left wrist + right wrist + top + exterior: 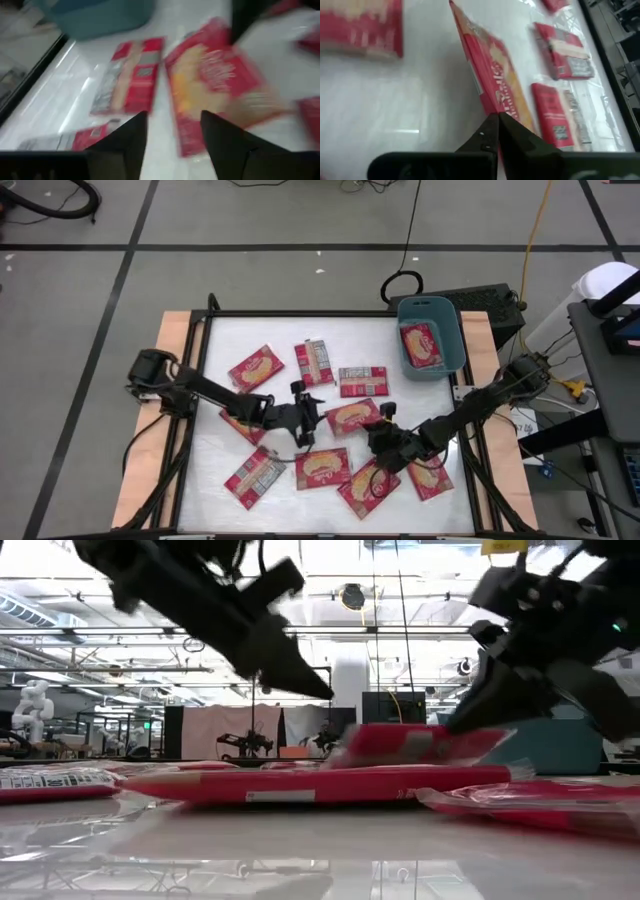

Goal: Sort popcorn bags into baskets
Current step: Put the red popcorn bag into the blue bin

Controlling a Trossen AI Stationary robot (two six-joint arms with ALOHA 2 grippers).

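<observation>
Right up against the right wrist camera, our right hand (497,120) has its two fingers pinched shut on the edge of a popcorn bag (492,75), and the bag is tipped up on its side, one edge lifted off the bench (230,470). From above, that same bag (352,416) sits in the middle of the bench, picture side up, with the right hand at its corner. So we'd say we're at the grab step: grip made, lift only just starting.

Our left hand (303,406) hangs just beside the same bag on the other side, fingers spread apart and holding nothing. In its wrist view the bag fills the gap ahead of the fingers.

The teal basket (452,330) is at the far right corner of the bench, well apart from the grab, with at least one bag (421,345) already in it. The other bags (256,366) lie flat and scattered around the middle.

Next move, as we see it: raise the bag clear of its neighbours and pass it over to our left hand. An edge pinch on a floppy packet could slip, so go slow.
</observation>
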